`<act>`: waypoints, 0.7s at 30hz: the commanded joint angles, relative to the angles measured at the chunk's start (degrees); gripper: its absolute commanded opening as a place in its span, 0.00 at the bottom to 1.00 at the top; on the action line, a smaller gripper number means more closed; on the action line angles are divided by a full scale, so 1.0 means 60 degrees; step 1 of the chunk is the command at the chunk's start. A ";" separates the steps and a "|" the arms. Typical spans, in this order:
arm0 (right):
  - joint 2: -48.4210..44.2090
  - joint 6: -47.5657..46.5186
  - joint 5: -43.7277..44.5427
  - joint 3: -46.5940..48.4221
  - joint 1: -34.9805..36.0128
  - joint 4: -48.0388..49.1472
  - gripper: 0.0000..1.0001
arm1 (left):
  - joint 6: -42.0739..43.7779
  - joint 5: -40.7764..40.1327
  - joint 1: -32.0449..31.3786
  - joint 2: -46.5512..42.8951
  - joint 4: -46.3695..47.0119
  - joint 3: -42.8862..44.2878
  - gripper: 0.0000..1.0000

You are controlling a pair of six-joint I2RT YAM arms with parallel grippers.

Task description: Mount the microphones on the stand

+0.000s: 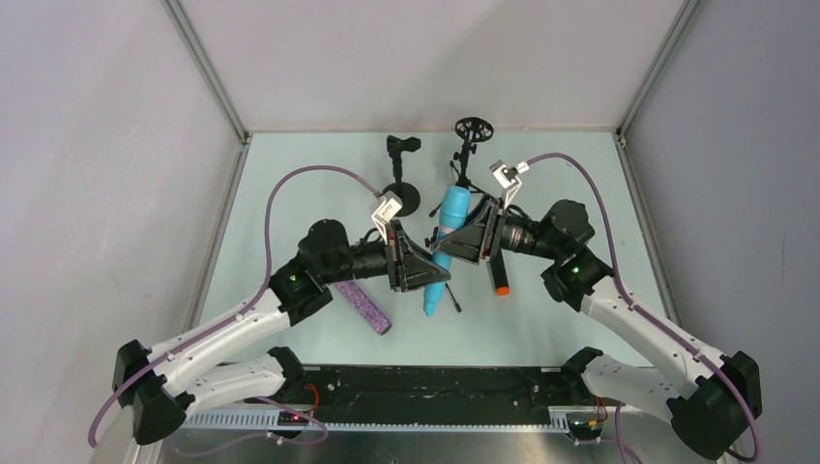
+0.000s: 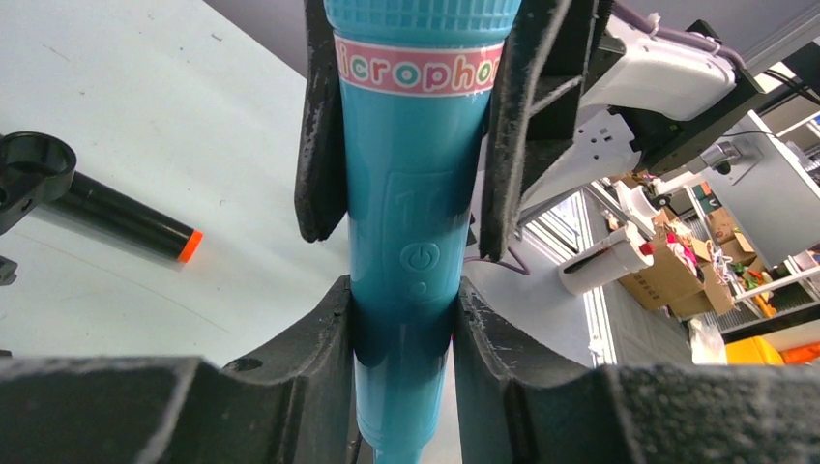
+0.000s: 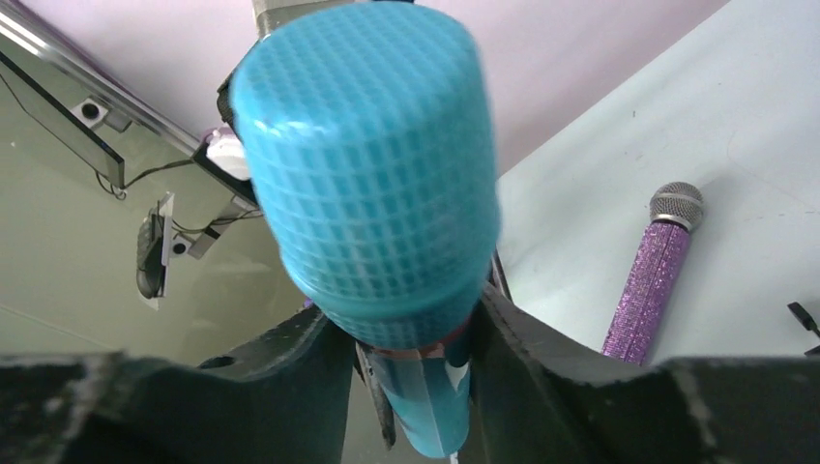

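Note:
The turquoise microphone (image 1: 443, 253) is held above the table between both arms. My left gripper (image 1: 431, 275) is shut on its lower handle, just below the power button (image 2: 422, 259). My right gripper (image 1: 454, 240) is shut on it near the pink label band, just under the mesh head (image 3: 372, 184). Both sets of fingers show in the left wrist view, the left gripper (image 2: 401, 324) below and the right one's fingers (image 2: 512, 126) above. The black microphone with an orange end (image 1: 500, 280) lies on the table, right of the turquoise one. The purple glitter microphone (image 1: 364, 305) lies at the front left.
A black stand with a clip (image 1: 403, 147) on a round base (image 1: 402, 199) stands at the back middle. A second stand with a ring top (image 1: 474, 129) is to its right. A stand clip (image 2: 29, 174) shows beside the black microphone (image 2: 126, 217). The purple microphone (image 3: 658, 271) lies flat.

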 commanded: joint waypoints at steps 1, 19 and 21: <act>0.0057 0.0357 -0.0038 0.0427 0.0041 0.0938 0.42 | -0.0104 0.0092 0.0055 -0.0086 0.0690 0.0189 0.00; -0.0017 -0.0830 0.0663 0.0427 0.0042 -0.0385 0.00 | -0.0035 -0.0553 0.0060 -0.0075 0.0916 -0.0252 0.86; -0.0011 -0.0987 0.0783 0.0427 0.0038 -0.0649 0.00 | -0.0013 -0.0732 0.0070 -0.0155 0.1003 -0.0311 0.98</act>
